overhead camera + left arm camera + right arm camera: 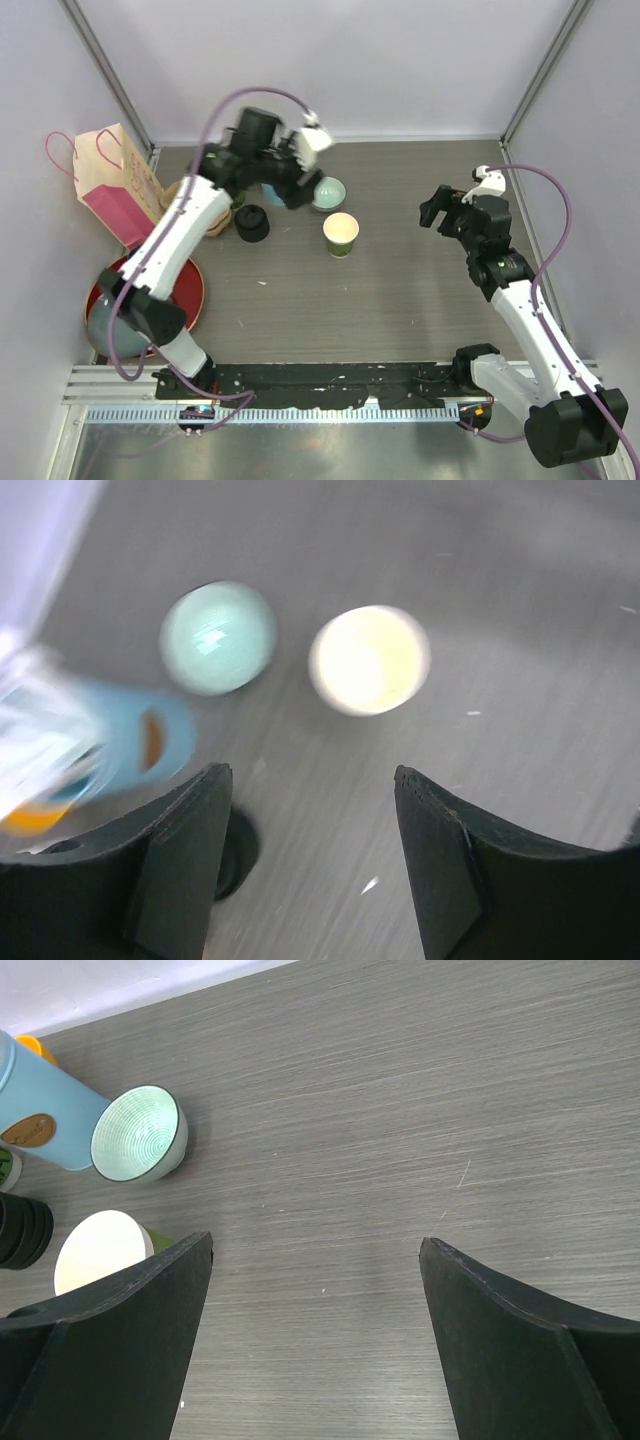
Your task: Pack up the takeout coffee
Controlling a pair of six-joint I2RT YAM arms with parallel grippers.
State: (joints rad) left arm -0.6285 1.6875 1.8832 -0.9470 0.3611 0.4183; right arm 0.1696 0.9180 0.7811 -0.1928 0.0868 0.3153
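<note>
The open takeout cup, dark green outside and cream-white inside, stands upright and lidless near the middle of the grey desk; nothing touches it. Just behind it and a little to the left sits the pale green bowl, close by but not clearly touching. Further left, apart from the cup, is a round black lid; it seems to sit on something dark, but whether a second cup is under it I cannot tell. The blue cup stands just beside the bowl on its left; in the top view the left arm covers most of it. The left fingers hang over the desk near the bowl and the blue cup; they stand apart with nothing between them, and the open cup lies ahead of their tips; that wrist view is blurred. The right fingers are spread wide over bare desk on the right side, holding nothing, well apart from the cup. At the far left corner a pink and tan paper bag stands by the wall; near the left arm's base lies a round red tray with a grey-blue dish on it.
</note>
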